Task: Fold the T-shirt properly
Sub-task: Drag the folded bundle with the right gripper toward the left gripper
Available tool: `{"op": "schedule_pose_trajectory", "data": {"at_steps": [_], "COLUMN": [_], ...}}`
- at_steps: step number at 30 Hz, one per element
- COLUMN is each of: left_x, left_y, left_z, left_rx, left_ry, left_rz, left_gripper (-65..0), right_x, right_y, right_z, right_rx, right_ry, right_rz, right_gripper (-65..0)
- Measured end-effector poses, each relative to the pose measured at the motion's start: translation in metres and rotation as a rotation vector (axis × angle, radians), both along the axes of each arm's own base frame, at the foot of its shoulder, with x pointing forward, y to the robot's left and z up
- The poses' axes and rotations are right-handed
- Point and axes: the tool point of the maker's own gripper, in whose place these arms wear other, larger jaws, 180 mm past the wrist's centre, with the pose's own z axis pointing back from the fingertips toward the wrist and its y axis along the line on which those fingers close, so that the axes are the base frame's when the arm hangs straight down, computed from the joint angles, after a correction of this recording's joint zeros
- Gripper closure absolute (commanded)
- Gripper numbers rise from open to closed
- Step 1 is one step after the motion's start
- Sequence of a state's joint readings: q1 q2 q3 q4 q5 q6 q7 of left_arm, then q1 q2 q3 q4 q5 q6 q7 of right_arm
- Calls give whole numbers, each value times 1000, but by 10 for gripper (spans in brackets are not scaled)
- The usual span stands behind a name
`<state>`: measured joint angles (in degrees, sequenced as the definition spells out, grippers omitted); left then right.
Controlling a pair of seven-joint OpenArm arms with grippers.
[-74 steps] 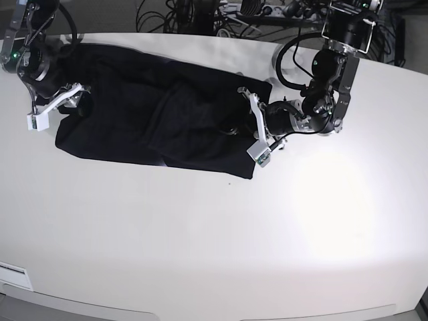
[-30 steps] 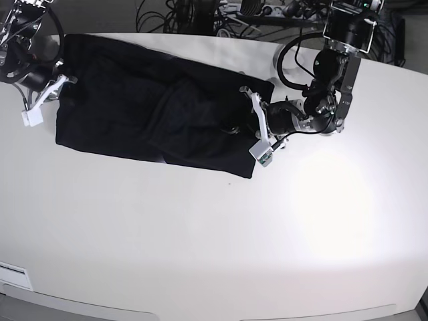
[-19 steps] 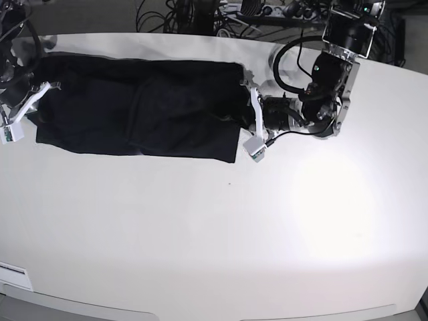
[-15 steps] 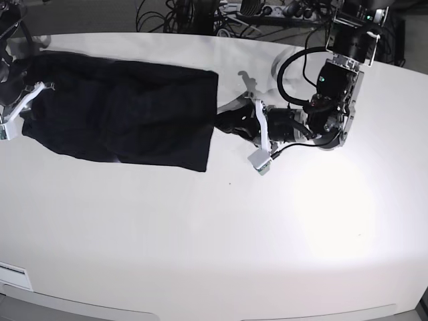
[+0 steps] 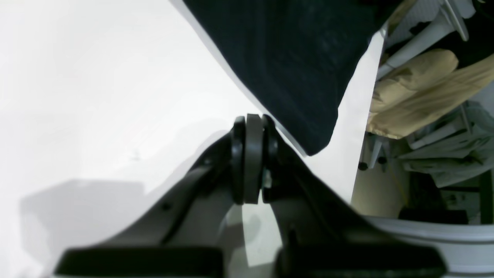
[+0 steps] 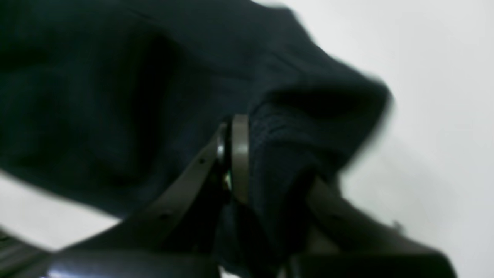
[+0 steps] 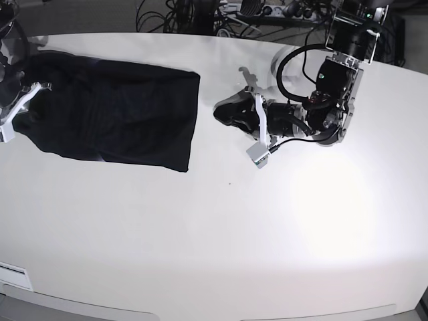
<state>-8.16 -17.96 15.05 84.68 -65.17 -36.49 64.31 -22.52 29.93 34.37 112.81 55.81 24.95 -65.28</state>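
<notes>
Black fabric, the T-shirt [image 7: 114, 110], lies flat by the far left corner of the white table [image 7: 214, 234], plain side up. My right gripper [image 6: 239, 154] at that left edge is clamped on a bunched fold of it. My left gripper [image 7: 257, 130] sits beside the shirt's right hem, apart from it, fingers [image 5: 249, 162] pressed together on nothing.

No text, label, brand, number or sign can be read in any of the views. A small white sticker [image 7: 13, 274] lies at the lower left edge of the table [image 7: 214, 254], but what is on it is too small to read.
</notes>
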Motion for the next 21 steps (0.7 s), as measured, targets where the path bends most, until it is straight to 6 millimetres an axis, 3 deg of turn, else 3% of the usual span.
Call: {"op": "schedule_pose_trajectory", "data": {"at_steps": [11, 16, 21], "left_x": [-33, -45, -49], "left_y": [2, 2, 0], "left_z": [-25, -31, -27], "left_rx": [28, 18, -10], "left_ry": [12, 26, 41], "left_rz": [-21, -17, -23], "left_gripper": [-14, 0, 0], "right_x": [-1, -5, -6], "right_y": [108, 128, 136], "right_z": [67, 87, 83], "right_rx": [234, 224, 228], "right_ry": [-291, -364, -357], "right_rz": [266, 318, 326], "right_gripper": [0, 0, 0]}}
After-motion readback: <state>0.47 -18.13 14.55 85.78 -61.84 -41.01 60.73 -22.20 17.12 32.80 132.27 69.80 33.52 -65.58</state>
